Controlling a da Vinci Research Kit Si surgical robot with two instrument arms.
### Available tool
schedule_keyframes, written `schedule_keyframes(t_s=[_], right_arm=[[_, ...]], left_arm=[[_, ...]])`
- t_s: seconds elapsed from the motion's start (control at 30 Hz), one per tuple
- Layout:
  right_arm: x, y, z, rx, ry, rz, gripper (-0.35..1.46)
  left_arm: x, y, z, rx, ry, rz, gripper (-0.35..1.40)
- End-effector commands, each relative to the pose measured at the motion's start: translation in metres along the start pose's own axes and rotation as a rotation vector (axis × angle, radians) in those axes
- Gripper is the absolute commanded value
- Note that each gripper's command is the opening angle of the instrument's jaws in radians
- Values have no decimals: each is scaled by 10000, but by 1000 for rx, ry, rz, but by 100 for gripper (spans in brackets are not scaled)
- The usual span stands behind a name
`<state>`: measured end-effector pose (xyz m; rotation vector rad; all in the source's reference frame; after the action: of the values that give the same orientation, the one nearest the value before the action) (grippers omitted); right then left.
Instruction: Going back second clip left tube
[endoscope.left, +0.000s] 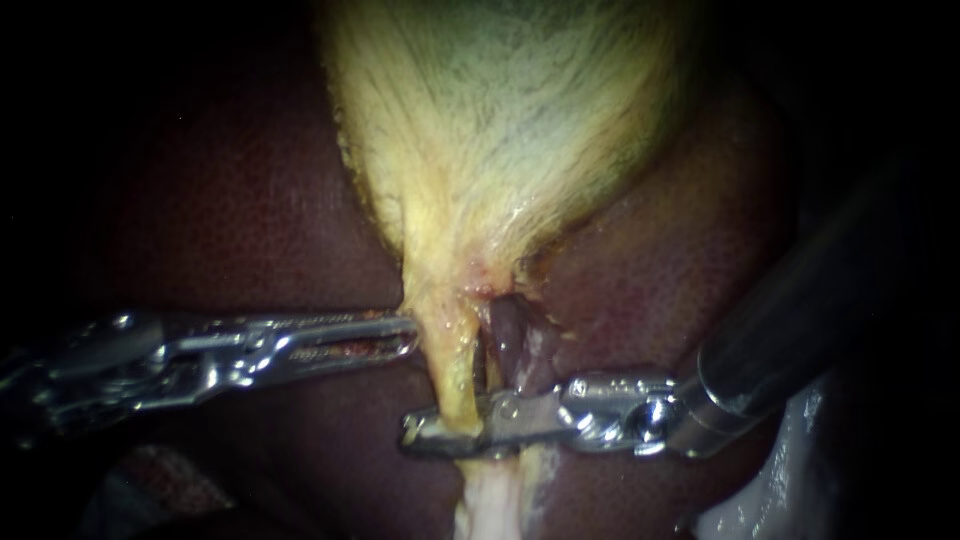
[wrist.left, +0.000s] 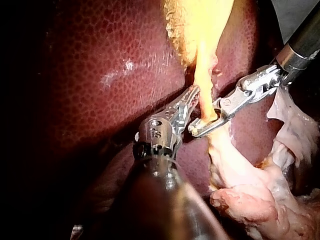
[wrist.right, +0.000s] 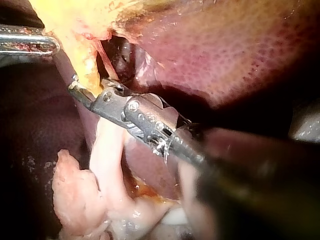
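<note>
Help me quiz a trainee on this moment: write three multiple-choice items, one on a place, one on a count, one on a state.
1. Along the tube, which instrument's tip lies nearer the gallbladder?
A. the left instrument
B. the right instrument
C. both lie on the gallbladder

2. How many instruments show in the endoscope view?
A. one
B. two
C. three

3. How do the left instrument's jaws stand?
A. wide open
B. shut on tissue
C. shut on a clip

Answers:
1 A: its tip lies beside the tube just below where the gallbladder narrows, while the right instrument crosses the tube further down.
2 B: one shaft comes in from each side.
3 B: they are closed on the edge of the tissue at the gallbladder's neck.
</note>
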<state>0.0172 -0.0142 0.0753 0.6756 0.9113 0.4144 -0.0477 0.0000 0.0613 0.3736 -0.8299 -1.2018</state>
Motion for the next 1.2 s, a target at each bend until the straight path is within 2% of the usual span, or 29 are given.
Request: schedule_keyframes(t_s=[0.03,0.2,0.27,0.4,0.47,0.5,0.6,0.83,1.2], right_arm=[[0,0,0,0,0,0,-35],[0,-2,1,0,-3,0,-35],[1,-3,1,9,16,-1,-35],[5,-6,4,24,64,4,33],[7,-7,6,29,86,-31,51],[7,-7,6,32,100,-55,55],[7,-6,6,41,127,-133,56],[11,-1,14,26,132,-297,60],[9,15,14,18,145,-433,60]], left_arm=[[0,0,0,0,0,0,-28],[0,0,0,0,0,0,-28],[0,0,0,0,0,0,-28],[0,0,-1,0,0,0,-28],[1,1,-1,0,0,0,-28],[1,1,-2,0,0,0,-28],[1,1,-2,1,0,0,-28],[1,0,-3,3,2,0,-28],[1,-1,-3,2,1,0,-28]])
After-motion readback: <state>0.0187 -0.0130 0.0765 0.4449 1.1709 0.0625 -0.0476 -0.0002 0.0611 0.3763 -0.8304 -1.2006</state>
